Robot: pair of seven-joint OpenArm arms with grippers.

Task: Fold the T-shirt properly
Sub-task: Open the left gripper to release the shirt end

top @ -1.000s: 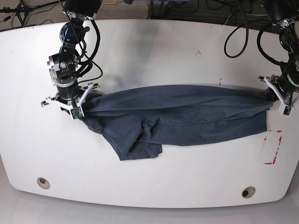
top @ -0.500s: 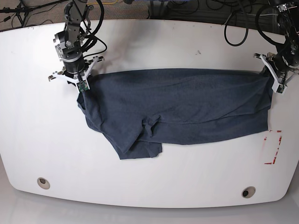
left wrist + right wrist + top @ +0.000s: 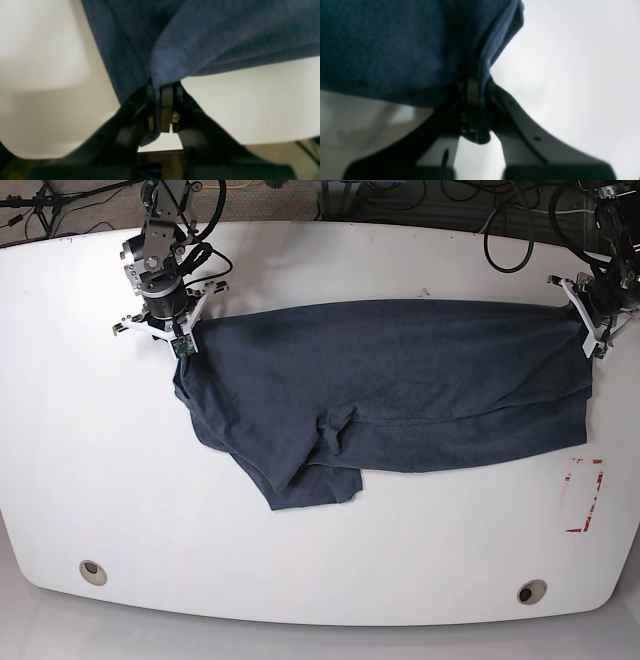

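The T-shirt (image 3: 400,380), dark heathered navy, lies stretched across the far half of the white table (image 3: 320,580), with a crumpled flap toward the near left. No lettering or tag is legible. The right gripper (image 3: 178,332) is clenched on its far-left corner; the left gripper (image 3: 594,320) is clenched on its far-right corner. A red-marked rectangle (image 3: 584,495) lies at near right.

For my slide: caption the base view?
Two hands stretch a dark navy-blue cotton T-shirt across a white table.
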